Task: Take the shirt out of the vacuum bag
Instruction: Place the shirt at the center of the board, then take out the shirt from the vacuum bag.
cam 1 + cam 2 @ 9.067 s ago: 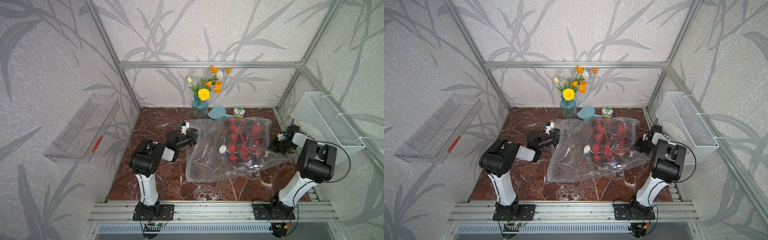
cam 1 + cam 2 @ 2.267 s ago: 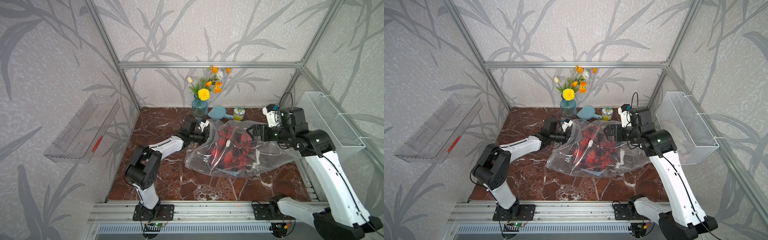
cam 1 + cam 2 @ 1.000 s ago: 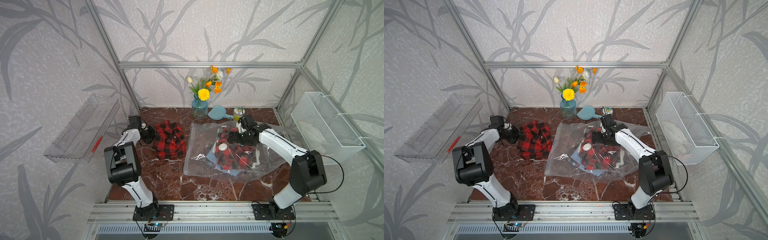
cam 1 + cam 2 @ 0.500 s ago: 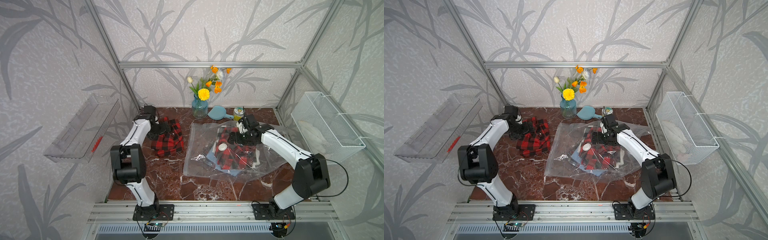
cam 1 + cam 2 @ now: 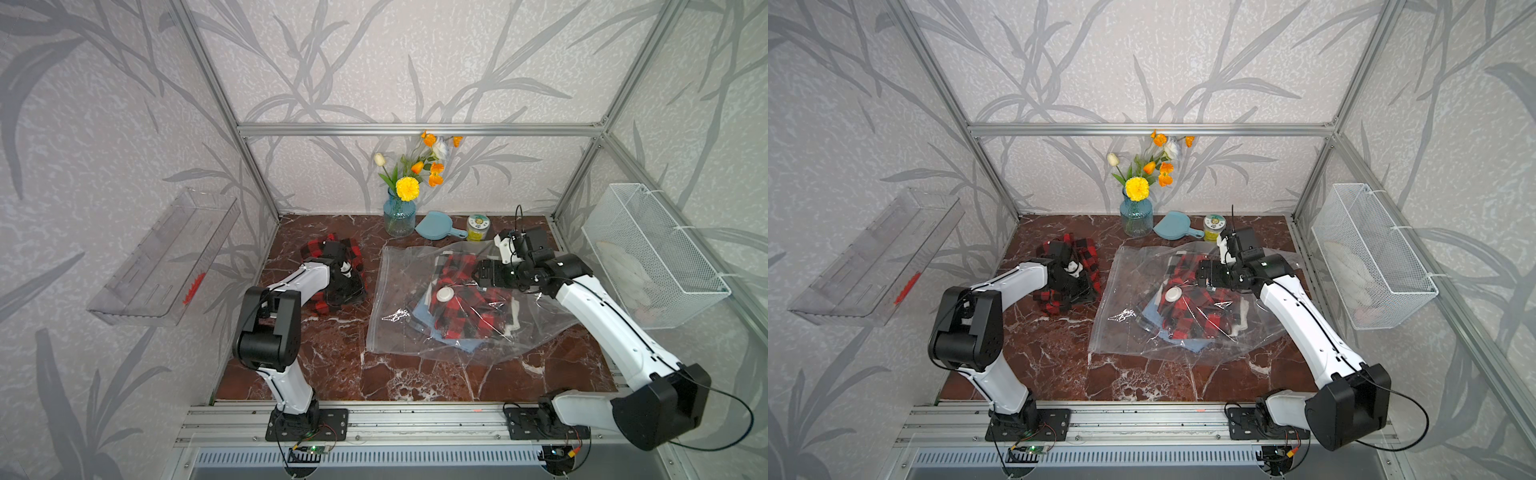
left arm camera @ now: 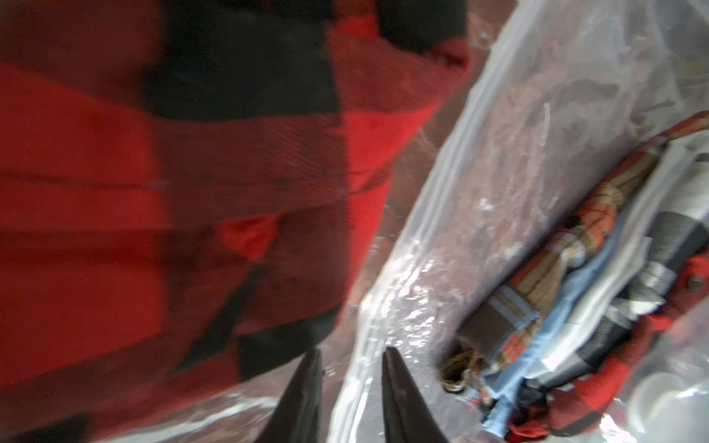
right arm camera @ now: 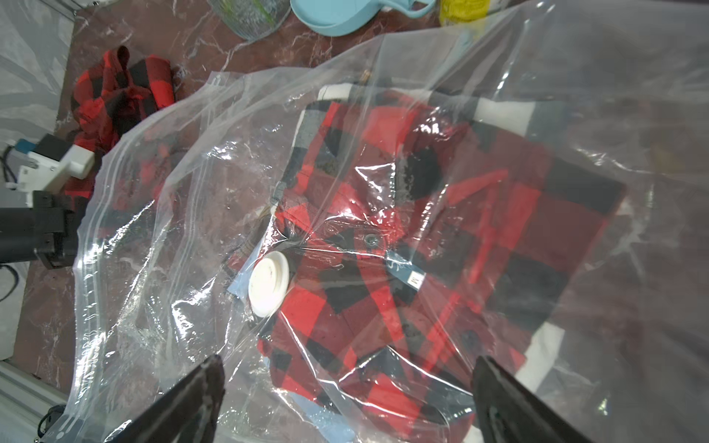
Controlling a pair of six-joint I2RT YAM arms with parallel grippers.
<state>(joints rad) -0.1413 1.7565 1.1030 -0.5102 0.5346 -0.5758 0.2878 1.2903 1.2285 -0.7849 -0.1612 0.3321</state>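
Note:
A red-and-black plaid shirt (image 5: 316, 249) (image 5: 1088, 259) lies crumpled on the marble, outside the bag, to its left. My left gripper (image 5: 351, 286) (image 6: 353, 353) hovers low over the shirt's right side, next to the bag's zip edge. Its jaws stand a narrow gap apart with nothing clearly between them. The clear vacuum bag (image 5: 397, 291) (image 7: 161, 230) lies flat, with its white valve (image 5: 444, 294) (image 7: 268, 282) facing up. It still holds another red plaid garment and other folded clothes. My right gripper (image 5: 484, 274) (image 7: 349, 358) hangs wide open above the bag.
A blue glass vase of flowers (image 5: 397, 216), a light-blue scoop (image 5: 436, 226) and a small yellow jar (image 5: 478, 227) stand along the back wall. A white wire basket (image 5: 652, 257) hangs on the right wall, a clear shelf (image 5: 166, 257) on the left wall.
My left gripper has moved from the shirt's back-left side forward and right across it toward the bag, and its jaws have narrowed. My right gripper is now open above the bag.

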